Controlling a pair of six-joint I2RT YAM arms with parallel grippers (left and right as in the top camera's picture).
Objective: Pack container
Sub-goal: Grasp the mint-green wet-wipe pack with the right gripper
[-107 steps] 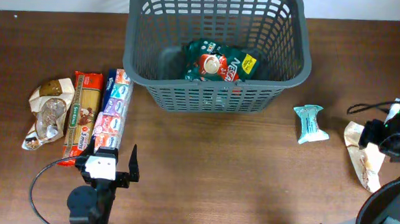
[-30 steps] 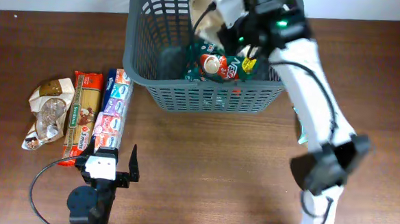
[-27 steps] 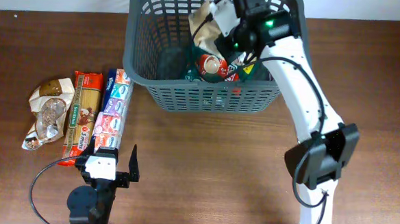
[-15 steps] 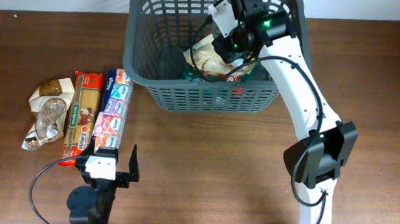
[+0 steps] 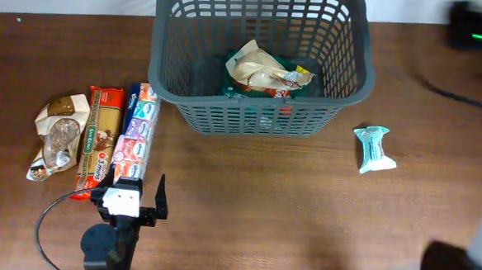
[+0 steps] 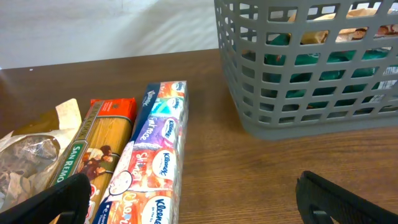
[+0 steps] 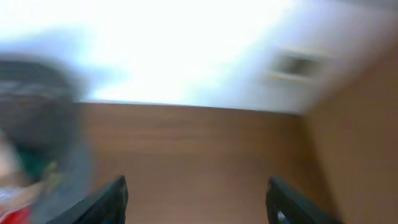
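Where the dark brown wooden worktop (image 5: 245,210) reaches its far edge, the grey lattice container (image 5: 258,118) stands upright, by far the largest thing on it; inside, a crinkled cream packet (image 5: 257,68) lies on top of a green packet (image 5: 298,78) with a yellow label. Near the container's left side three things lie side by side: a strip of Kleenex tissue packs (image 5: 135,134), touching a San Remo spaghetti packet (image 5: 98,140), then a brown-and-clear bag (image 5: 57,134); right of the container a small teal packet (image 5: 374,149) lies alone. The left tool (image 6: 199,208) sits low at the near edge, fingers spread wide, nothing between them; the right tool (image 7: 196,208) is badly blurred, yet its fingers show wide apart and bare, off to the right of the container.
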